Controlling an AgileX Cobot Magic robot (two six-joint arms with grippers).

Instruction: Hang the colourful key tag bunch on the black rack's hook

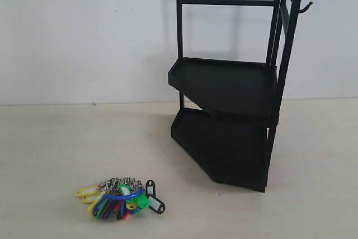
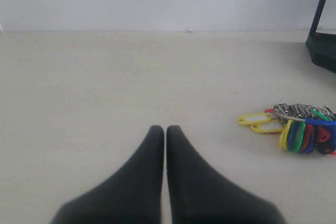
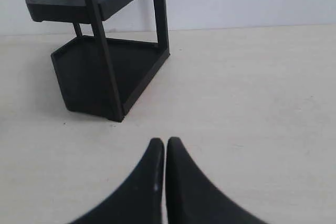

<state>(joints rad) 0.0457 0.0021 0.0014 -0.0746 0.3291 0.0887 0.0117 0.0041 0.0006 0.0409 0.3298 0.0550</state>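
The colourful key tag bunch (image 1: 120,197) lies flat on the pale table, front left in the exterior view. In the left wrist view the bunch (image 2: 296,127) lies well off to one side of my left gripper (image 2: 165,129), which is shut and holds nothing. The black rack (image 1: 235,99) stands upright at centre right, and its hook (image 1: 305,7) sticks out sideways near the top of the post. My right gripper (image 3: 165,142) is shut and holds nothing, some way short of the rack (image 3: 100,51). Neither gripper shows in the exterior view.
A white wall (image 1: 84,32) runs behind the table. The rack's two angular trays (image 1: 224,85) jut toward the front. A corner of the rack (image 2: 324,35) shows at the edge of the left wrist view. Bare table surface (image 3: 252,93) lies beside the rack.
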